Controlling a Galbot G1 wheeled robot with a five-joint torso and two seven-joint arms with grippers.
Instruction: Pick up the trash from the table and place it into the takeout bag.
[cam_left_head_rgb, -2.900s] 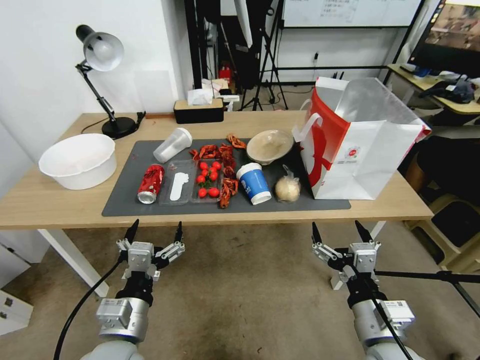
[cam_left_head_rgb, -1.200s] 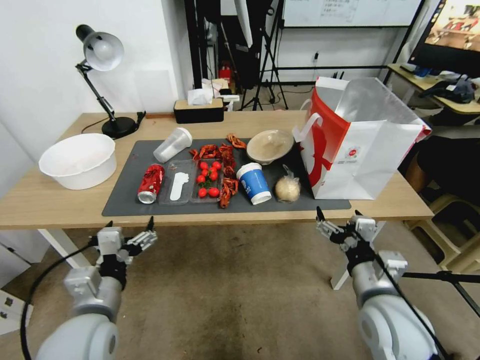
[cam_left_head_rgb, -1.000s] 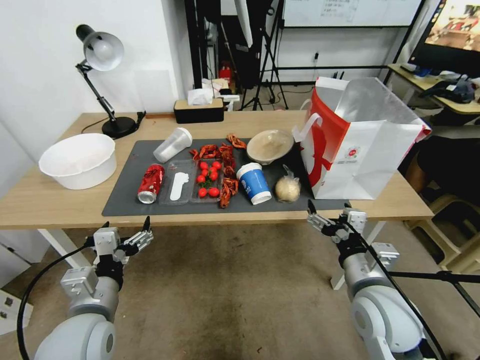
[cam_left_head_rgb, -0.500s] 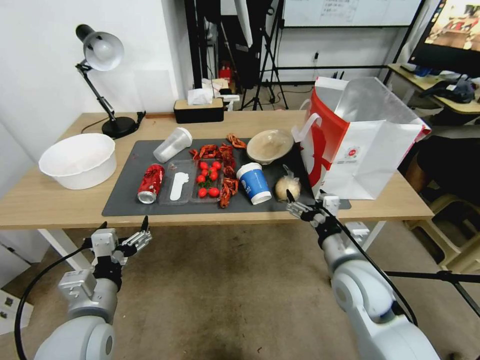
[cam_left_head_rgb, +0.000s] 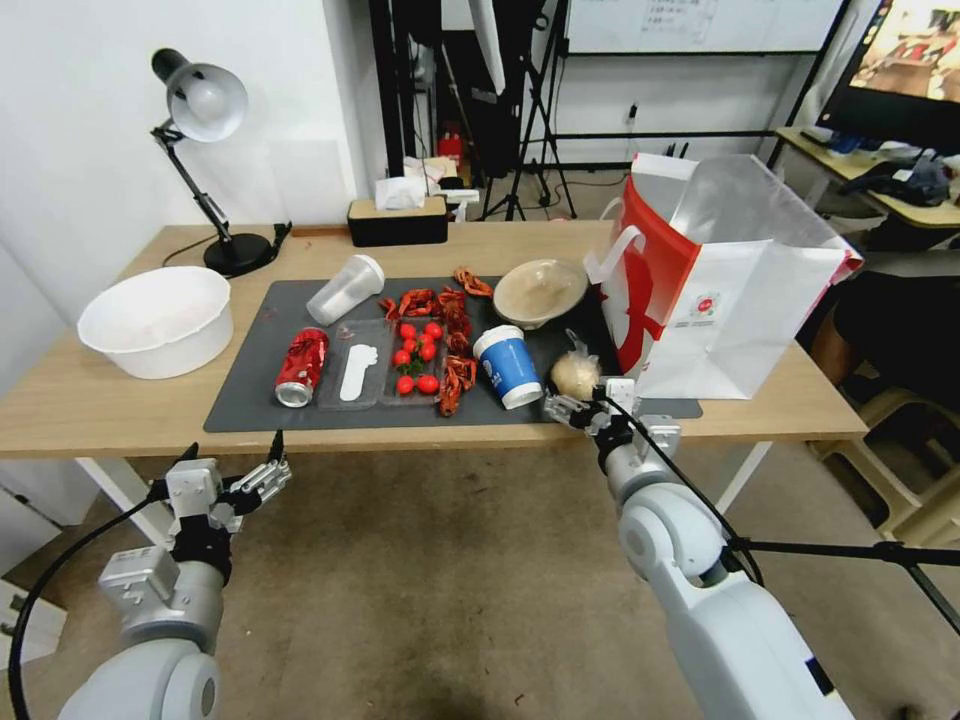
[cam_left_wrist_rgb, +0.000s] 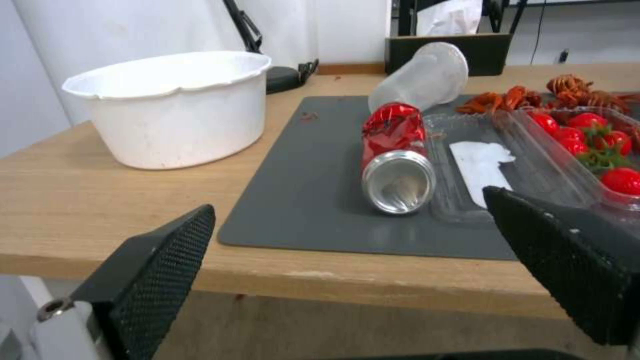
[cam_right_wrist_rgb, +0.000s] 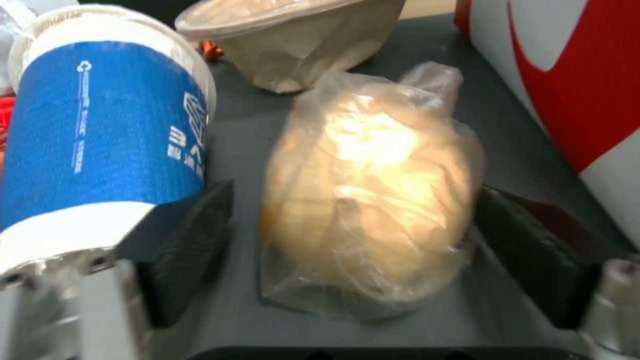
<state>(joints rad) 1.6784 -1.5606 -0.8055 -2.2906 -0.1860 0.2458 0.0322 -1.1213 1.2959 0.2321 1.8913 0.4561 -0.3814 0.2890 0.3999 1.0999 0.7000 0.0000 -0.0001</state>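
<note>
Table (cam_left_head_rgb: 120, 415): long light-wood top with a dark grey mat (cam_left_head_rgb: 250, 400) across its middle.
Takeout bag (cam_left_head_rgb: 735, 290): stands upright and open at the table's 3 o'clock end, one corner on the mat; tallest thing there.
White basin (cam_left_head_rgb: 155, 320): on bare wood at the 9 o'clock end, well apart from the mat's things.
Desk lamp (cam_left_head_rgb: 205, 105): at 10 o'clock, behind the basin.
Black tissue box (cam_left_head_rgb: 397, 222): at 12 o'clock on the far edge.
Beige bowl (cam_left_head_rgb: 540, 290): on the mat, just beside the bag, at 12 o'clock from the bun.
Translucent plastic cup (cam_left_head_rgb: 345, 288): lying on its side at the mat's far left.
Blue paper cup (cam_left_head_rgb: 508, 367): tilted, white rim toward the far edge, just at 9 o'clock of the bun.
Red soda can (cam_left_head_rgb: 302, 366): lying on its side, open end toward the near edge, beside a clear tray.
Clear tray (cam_left_head_rgb: 385, 365): holds red tomatoes; crayfish shells lie around it.
Wrapped bun (cam_left_head_rgb: 575, 375): on the mat between the blue cup and the bag.
Right gripper (cam_left_head_rgb: 585, 407): at the mat's near edge, fingers spread wide either side of the bun (cam_right_wrist_rgb: 370, 200), not yet closed on it.
Left gripper (cam_left_head_rgb: 232, 470): below the table's near edge at 7 o'clock, fingers apart, holding nothing, facing the can (cam_left_wrist_rgb: 397, 155).
</note>
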